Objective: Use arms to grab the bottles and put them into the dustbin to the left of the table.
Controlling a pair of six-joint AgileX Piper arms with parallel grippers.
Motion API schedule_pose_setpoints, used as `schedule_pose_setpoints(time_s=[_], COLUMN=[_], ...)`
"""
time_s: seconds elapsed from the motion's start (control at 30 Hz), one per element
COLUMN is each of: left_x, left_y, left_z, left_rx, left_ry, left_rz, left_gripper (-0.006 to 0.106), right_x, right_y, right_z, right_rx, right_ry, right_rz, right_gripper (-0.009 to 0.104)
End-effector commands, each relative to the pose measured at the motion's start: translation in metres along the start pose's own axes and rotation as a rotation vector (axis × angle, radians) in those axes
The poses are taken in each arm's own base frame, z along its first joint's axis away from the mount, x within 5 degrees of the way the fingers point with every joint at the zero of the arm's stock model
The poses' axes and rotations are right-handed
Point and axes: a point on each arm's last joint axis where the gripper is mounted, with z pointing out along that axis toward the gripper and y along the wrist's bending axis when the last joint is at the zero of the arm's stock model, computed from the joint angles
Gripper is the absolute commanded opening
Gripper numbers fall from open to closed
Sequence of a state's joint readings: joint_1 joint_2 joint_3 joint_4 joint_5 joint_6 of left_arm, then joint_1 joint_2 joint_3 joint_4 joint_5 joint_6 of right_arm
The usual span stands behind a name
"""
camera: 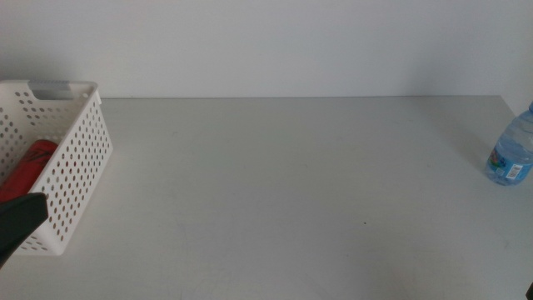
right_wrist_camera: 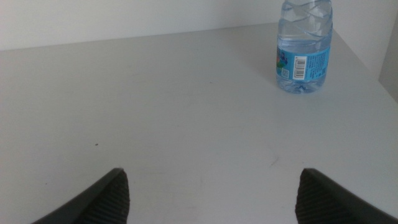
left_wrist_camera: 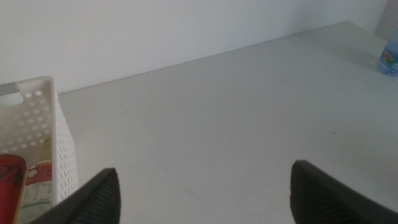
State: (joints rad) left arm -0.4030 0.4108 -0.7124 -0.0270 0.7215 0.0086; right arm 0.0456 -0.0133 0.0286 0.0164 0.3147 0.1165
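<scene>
The white perforated dustbin [camera: 77,158] stands at the table's left end. Inside it lies a red can [camera: 28,167]. In the left wrist view the red can [left_wrist_camera: 9,183] lies beside a second container with a printed label [left_wrist_camera: 38,190]. A clear water bottle [camera: 510,152] with a blue label stands upright at the table's far right edge. My left gripper [left_wrist_camera: 205,169] is open and holds nothing, close beside the dustbin [left_wrist_camera: 46,134]; one dark jaw tip [camera: 18,223] shows in the middle view. My right gripper [right_wrist_camera: 212,171] is open and holds nothing, a good way short of the water bottle [right_wrist_camera: 303,46].
The light-grey table [camera: 283,192] runs wide between dustbin and bottle. A white wall stands behind its far edge. The table's right edge passes close by the water bottle [left_wrist_camera: 390,56].
</scene>
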Motion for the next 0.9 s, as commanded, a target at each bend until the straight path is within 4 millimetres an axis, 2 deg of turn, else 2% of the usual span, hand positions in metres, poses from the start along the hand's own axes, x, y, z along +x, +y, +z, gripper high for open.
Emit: schedule_pose_setpoints(time_s=[0.0, 0.2, 0.3, 0.47, 0.67, 0.87], left_x=[-0.013, -0.013, -0.013, -0.013, -0.013, -0.013], left_y=[-0.001, -0.001, -0.001, -0.001, -0.001, -0.001], left_z=[-0.002, -0.002, -0.002, -0.002, -0.002, -0.002], left_rx=[0.013, 0.013, 0.013, 0.013, 0.010, 0.010], left_ry=[-0.090, -0.090, -0.090, -0.090, -0.090, -0.090], left_rz=[-0.013, -0.013, -0.013, -0.013, -0.010, -0.010], left_gripper=[0.093, 0.093, 0.093, 0.093, 0.093, 0.093], right_x=[-0.013, -0.040, -0.048, -0.048, -0.051, -0.045], right_y=[0.001, 0.005, 0.007, 0.008, 0.010, 0.010], right_z=[-0.003, -0.006, -0.001, 0.024, 0.050, 0.073], right_rx=[-0.001, -0.030, -0.031, -0.015, -0.037, -0.050], right_ry=[-0.132, -0.403, -0.455, -0.333, -0.318, -0.286], right_rz=[-0.041, -0.098, -0.171, -0.269, -0.271, -0.244], right_gripper=[0.073, 0.073, 0.073, 0.073, 0.073, 0.073])
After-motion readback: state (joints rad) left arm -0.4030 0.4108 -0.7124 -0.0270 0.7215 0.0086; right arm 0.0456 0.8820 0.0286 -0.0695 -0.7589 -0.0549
